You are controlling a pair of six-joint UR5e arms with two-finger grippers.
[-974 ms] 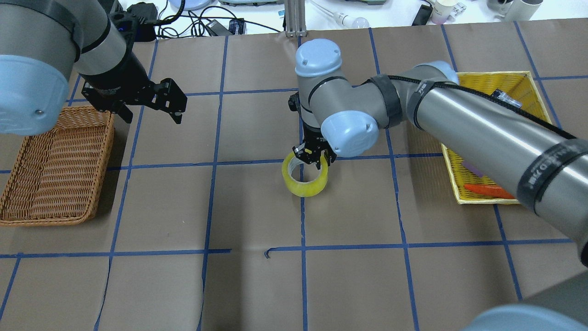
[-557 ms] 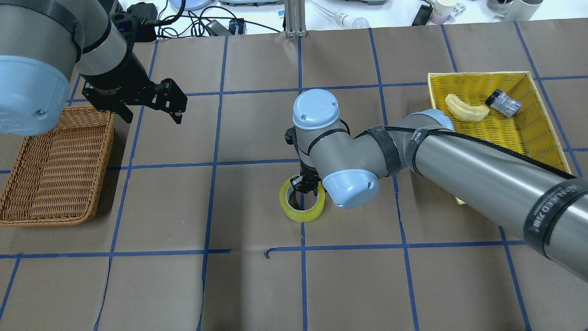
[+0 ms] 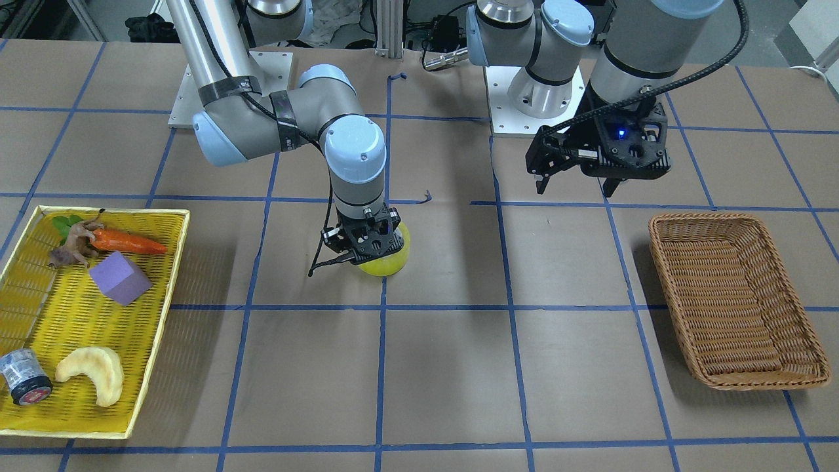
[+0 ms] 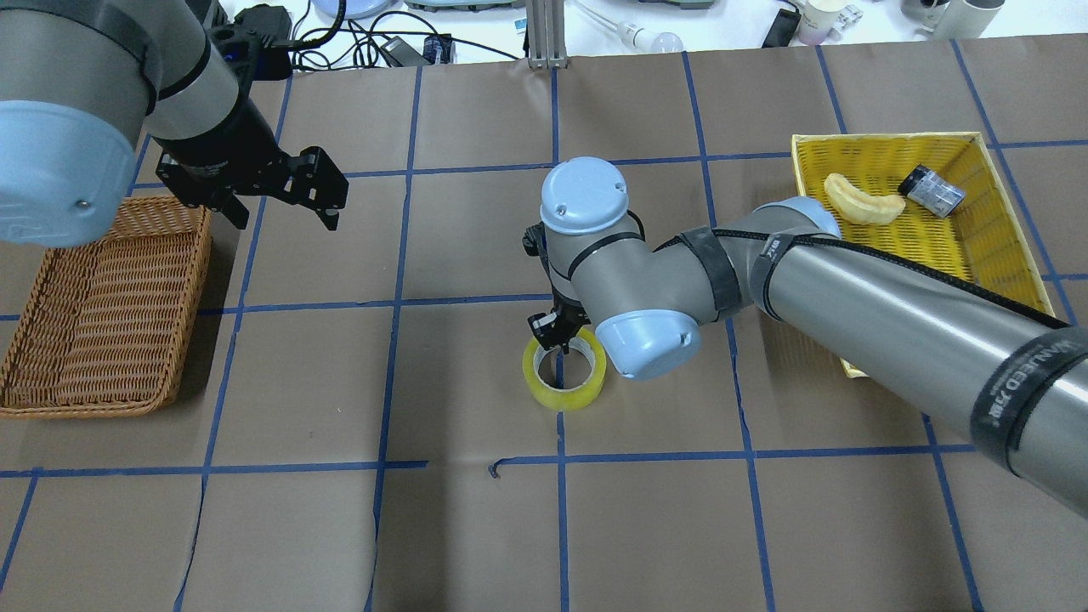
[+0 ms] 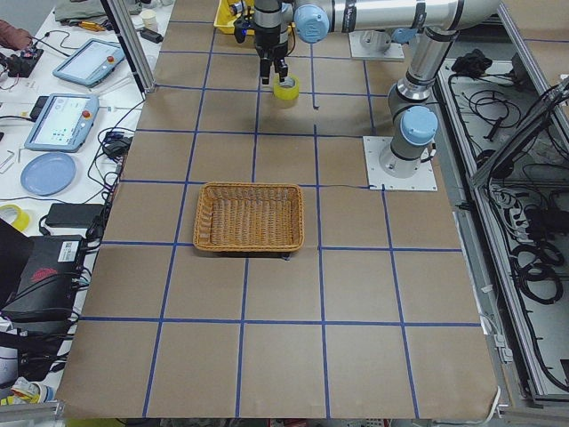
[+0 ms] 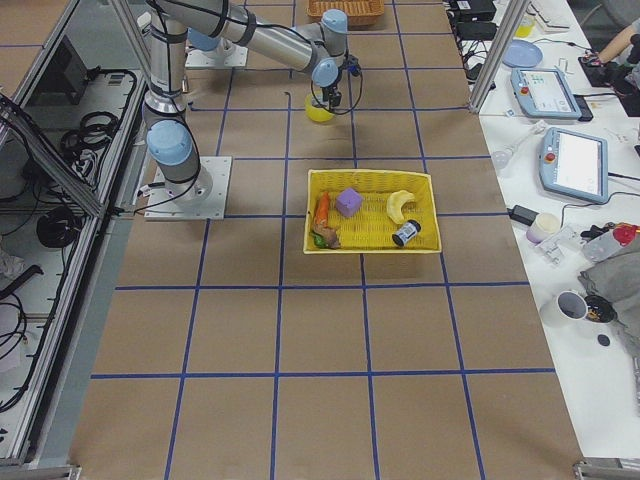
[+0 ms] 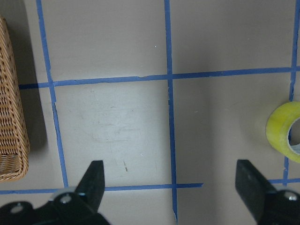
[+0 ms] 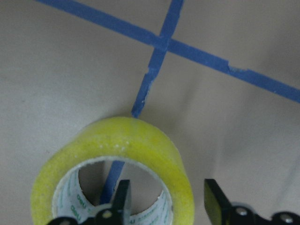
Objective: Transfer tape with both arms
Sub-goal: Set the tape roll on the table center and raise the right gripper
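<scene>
The tape [image 4: 563, 376], a yellowish roll with a pale core, lies flat on the brown table near the middle; it also shows in the front view [image 3: 388, 263] and at the right edge of the left wrist view [image 7: 282, 131]. My right gripper [image 4: 554, 330] hangs just over it. In the right wrist view the gripper [image 8: 164, 194] straddles the roll's wall [image 8: 140, 140], one finger inside the core and the other outside with a small gap. My left gripper [image 4: 280, 211] is open and empty, hovering beside the wicker basket, far left of the tape.
A wicker basket [image 4: 102, 314] stands at the left. A yellow tray [image 4: 892, 144] at the right holds a banana-shaped piece [image 4: 863, 202], a small dark cylinder [image 4: 932, 190], a carrot [image 3: 128, 242] and a purple block [image 3: 119, 278].
My right arm has shifted a little toward the robot and brought the tape along; its fingers now stand apart from the roll's wall. The left arm has hardly moved.
</scene>
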